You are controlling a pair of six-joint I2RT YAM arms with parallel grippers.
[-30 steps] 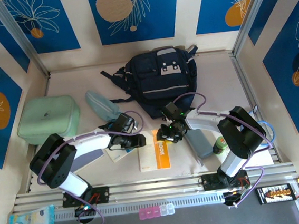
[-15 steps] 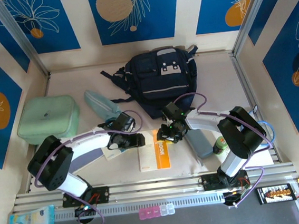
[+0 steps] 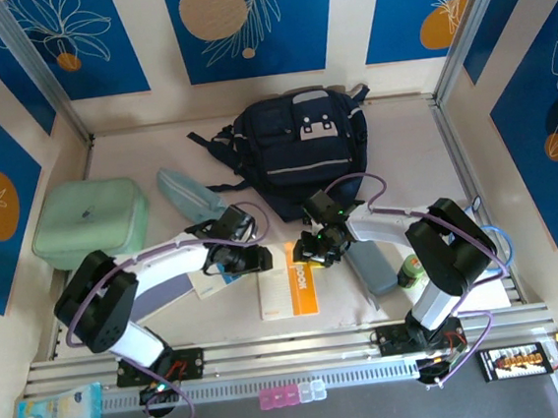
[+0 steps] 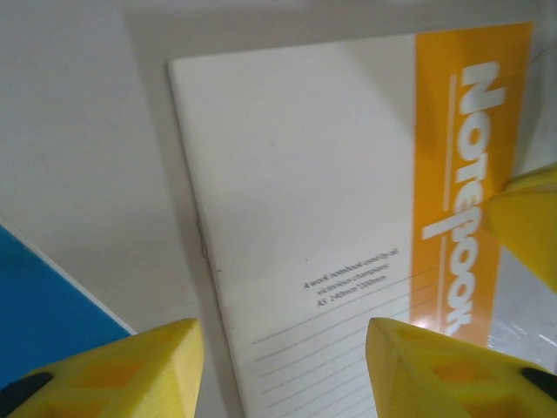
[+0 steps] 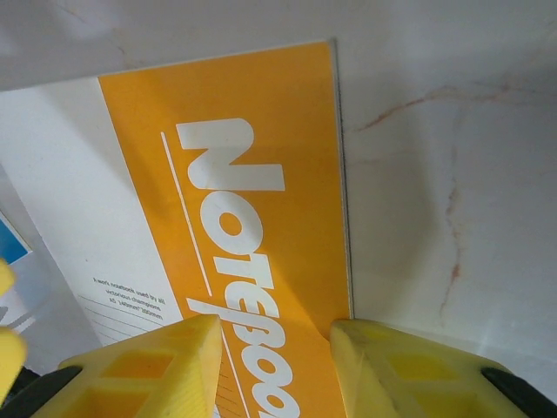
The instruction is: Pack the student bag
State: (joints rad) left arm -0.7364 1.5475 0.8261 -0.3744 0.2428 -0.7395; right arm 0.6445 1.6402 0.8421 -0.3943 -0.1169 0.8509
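The left hand (image 3: 262,260) has crept slightly forward — nearer the notebook's (image 3: 289,292) far corner.

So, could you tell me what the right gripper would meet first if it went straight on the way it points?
Probably the notebook: the right gripper points down, jaws open astride its orange edge, so one finger would land on the cover, the other perhaps on the table beside it. Depth is unclear.

We've got the student bag (image 3: 303,152) at the back middle of the desk (image 3: 412,157), with the notebook (image 3: 289,289) flat in front of it. The rounded case (image 3: 90,222) is far left, and the pouch (image 3: 190,193) lies between case and bag. The left tool (image 3: 256,261) is over the notebook's far left corner, the right tool (image 3: 308,256) over its far right.
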